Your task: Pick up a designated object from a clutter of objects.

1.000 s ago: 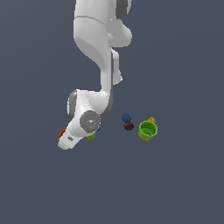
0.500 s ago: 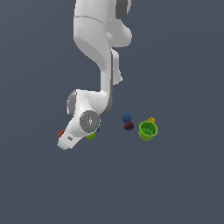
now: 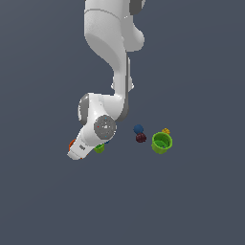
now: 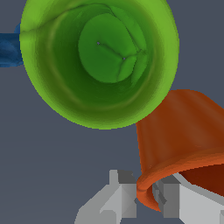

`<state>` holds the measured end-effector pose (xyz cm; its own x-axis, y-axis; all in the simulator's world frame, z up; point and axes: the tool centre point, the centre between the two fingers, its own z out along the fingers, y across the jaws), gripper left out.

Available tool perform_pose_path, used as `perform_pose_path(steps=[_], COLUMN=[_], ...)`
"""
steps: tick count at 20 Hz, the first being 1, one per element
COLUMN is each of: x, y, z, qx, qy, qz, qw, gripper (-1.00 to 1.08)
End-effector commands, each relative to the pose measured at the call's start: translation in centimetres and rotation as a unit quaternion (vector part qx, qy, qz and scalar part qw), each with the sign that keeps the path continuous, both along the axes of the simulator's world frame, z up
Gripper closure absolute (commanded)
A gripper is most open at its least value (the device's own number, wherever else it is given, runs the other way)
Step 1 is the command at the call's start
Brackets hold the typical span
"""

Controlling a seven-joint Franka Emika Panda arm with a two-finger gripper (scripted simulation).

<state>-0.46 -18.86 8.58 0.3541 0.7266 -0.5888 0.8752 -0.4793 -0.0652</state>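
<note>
My hand [image 4: 144,199] sits low over the table [image 3: 191,201], at the exterior view's left end of the clutter. In the wrist view its two grey fingers [image 4: 116,199] straddle the rim of the orange-red cup [image 4: 179,131]: one finger is outside the wall, the other inside the dark red mouth, and both sit close against the rim, so I seem to have the cup pinched by its edge. The cup is tilted, its ribbed side turned up toward the camera.

Right beside it is the small lime-green cup [image 4: 100,57], mouth up, with a blue bit [image 4: 8,48] showing behind its far edge.

From the exterior view only a sliver of the orange-red cup [image 3: 72,143] shows beside my wrist. The blue ball [image 3: 138,128], the maroon ball [image 3: 140,138] and the larger green cup [image 3: 161,142] lie well apart, toward the exterior view's right.

Compared with a second ago, my arm has barely shifted, and the rest of the clutter lies as it did.
</note>
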Motion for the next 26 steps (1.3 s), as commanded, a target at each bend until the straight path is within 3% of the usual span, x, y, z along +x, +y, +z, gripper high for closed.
perform_pose_path(steps=[1,8,26], x=[-0.4,-2.7,-10.2], y=[1.2,6.4,24.3], z=[0.9,4.7,17.6], qx=[0.000,-0.001,-0.002], qy=[-0.001,-0.001,0.001], qz=[0.001,0.001,0.004], qw=[1.0000,1.0000,1.0000], gripper=[1.08,1.08,1.08])
